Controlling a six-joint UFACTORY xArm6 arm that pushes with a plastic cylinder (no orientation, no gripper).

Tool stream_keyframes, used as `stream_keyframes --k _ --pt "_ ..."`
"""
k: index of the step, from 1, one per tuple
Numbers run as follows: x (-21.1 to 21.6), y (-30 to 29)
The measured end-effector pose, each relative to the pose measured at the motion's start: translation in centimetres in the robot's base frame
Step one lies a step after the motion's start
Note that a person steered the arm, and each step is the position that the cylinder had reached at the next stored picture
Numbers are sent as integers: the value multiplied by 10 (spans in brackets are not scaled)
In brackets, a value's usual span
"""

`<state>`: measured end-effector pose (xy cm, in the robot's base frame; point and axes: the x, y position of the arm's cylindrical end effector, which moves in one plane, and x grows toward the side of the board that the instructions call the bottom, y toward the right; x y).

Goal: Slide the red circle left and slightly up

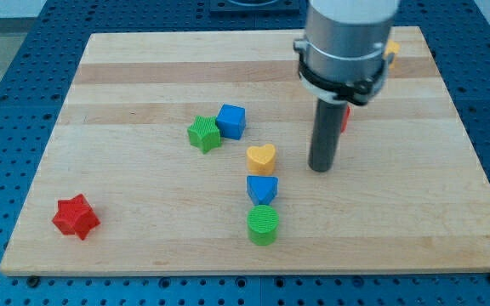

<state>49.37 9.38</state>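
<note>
No readable text, label, brand, number or sign from where I watch. Wooden board (143, 68): bare grain only. Blocks carry no markings I can make out. Grey arm housing (347, 34) above the rod: plain, no lettering visible. Blue perforated table (7, 76) around the board: holes only, nothing printed

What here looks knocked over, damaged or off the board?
Nothing stands out. All visible blocks sit flat on the board. My tip stands right of the yellow heart, apart from it. The red block behind the rod is mostly hidden.
</note>
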Motion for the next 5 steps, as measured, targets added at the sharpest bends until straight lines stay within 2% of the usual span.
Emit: stream_keyframes --k 1,2,3,4,5 --pt "-6 38" --pt "-46 53" --pt "-71 52" --pt "-71 35" --pt "-92 27"
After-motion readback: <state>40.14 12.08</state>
